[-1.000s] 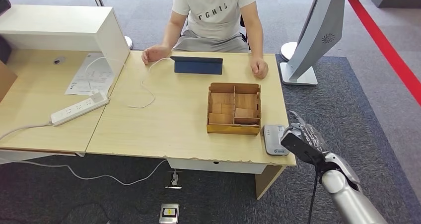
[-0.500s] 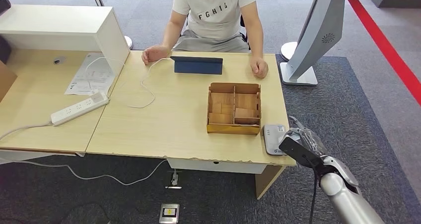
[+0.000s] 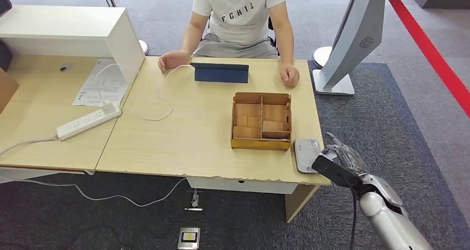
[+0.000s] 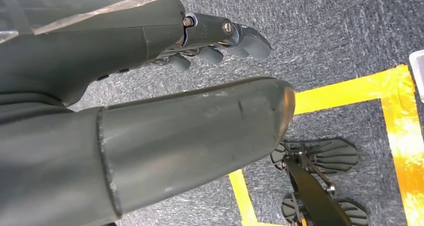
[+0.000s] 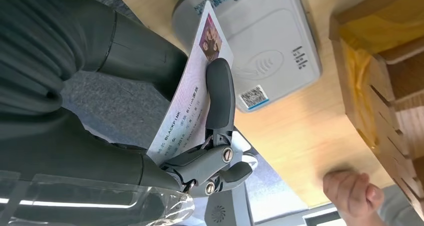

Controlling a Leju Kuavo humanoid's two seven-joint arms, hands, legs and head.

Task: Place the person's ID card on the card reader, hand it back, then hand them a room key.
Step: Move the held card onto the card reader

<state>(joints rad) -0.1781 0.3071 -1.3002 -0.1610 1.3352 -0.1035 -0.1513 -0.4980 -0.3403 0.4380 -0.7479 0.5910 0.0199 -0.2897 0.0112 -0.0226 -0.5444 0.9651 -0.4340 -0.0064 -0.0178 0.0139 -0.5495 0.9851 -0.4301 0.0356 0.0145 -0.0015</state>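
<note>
My right hand pinches the ID card between thumb and finger, just beside the card reader at the table corner. The card's long axis points toward the reader. My left hand hangs with nothing in it, fingers extended.

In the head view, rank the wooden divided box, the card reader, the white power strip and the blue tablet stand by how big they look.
Largest to smallest:
1. wooden divided box
2. blue tablet stand and white power strip, too alike to separate
3. card reader, though the right hand may hide one edge
</note>
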